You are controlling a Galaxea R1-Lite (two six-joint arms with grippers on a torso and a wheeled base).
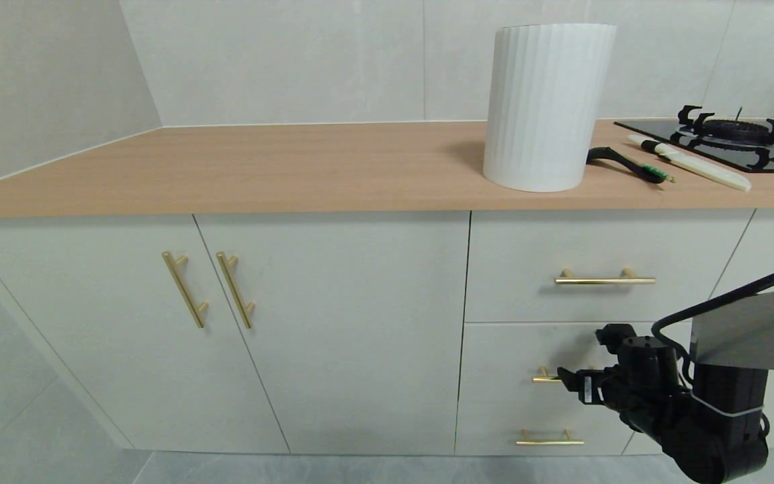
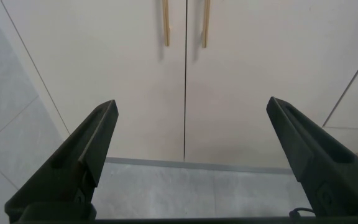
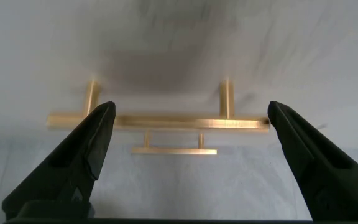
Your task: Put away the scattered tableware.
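Wooden tabletop (image 1: 293,168) set against a pale tiled wall (image 1: 293,60), carrying a white ribbed holder (image 1: 545,107); a black-handled utensil (image 1: 629,165) and a white knife (image 1: 693,167) lie beside it, near the stove (image 1: 729,131). Below, the right claw (image 1: 585,359), fingers spread, faces the middle drawer handle (image 3: 160,122), which shows between its fingers. The left claw (image 2: 191,106), likewise released, hangs before the cabinet doors (image 2: 260,81) above the grey floor (image 2: 185,193).

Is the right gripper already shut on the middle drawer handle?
No, the right gripper is open, its jaws spread wide in front of the middle drawer handle, not clamped on it.
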